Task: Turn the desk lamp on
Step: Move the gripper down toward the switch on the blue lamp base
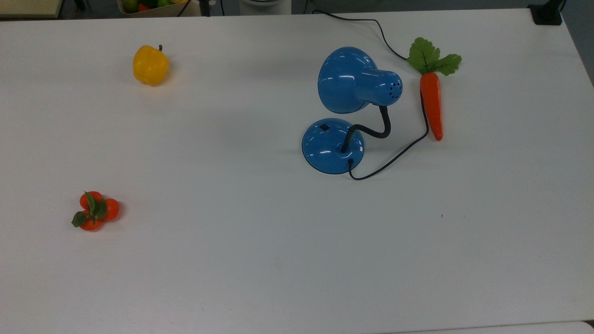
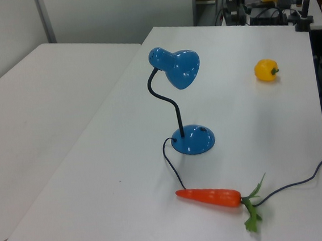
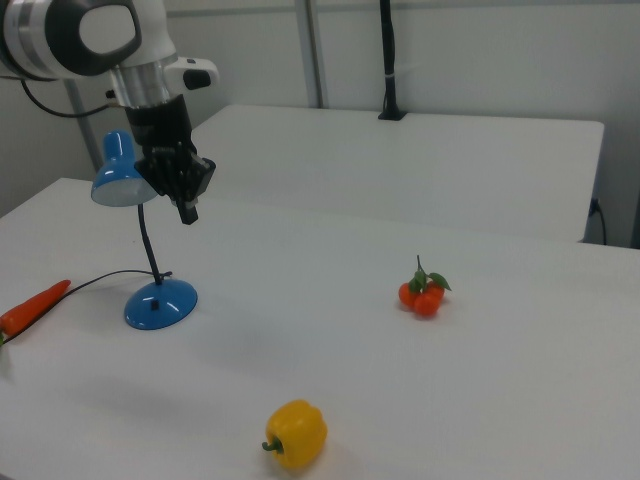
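Lamp stands on white table, right of centre in the top view, switch on its base, cord looping beside carrot. Gripper hangs near the shade in the right view, holding nothing; it's fully shut. Pepper and tomatoes well apart

Hung above the white desk's far-left part in the right view: white arm, black two-finger gripper pointed straight down.
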Tool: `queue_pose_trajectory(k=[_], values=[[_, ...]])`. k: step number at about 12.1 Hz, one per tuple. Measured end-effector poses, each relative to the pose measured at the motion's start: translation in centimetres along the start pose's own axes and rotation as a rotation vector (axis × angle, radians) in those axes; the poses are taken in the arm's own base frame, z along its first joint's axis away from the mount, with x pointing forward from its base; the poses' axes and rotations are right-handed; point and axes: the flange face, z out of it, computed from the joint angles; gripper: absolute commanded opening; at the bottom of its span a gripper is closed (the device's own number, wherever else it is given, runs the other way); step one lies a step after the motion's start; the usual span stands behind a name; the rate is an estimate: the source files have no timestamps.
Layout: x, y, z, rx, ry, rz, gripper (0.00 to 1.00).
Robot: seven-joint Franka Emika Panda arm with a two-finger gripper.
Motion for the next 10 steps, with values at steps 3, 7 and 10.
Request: queue_pose_trajectory(k=[3,7,10], values=[[1.0,-1.8,3.7,0.0,0.003,-0.033,0.0],[1.0,-6.3,9.7,0.0,-0.012,-0.115,0.0],[0.8,-10.0,13.0,0.001,0.012,-0.181,0.0]])
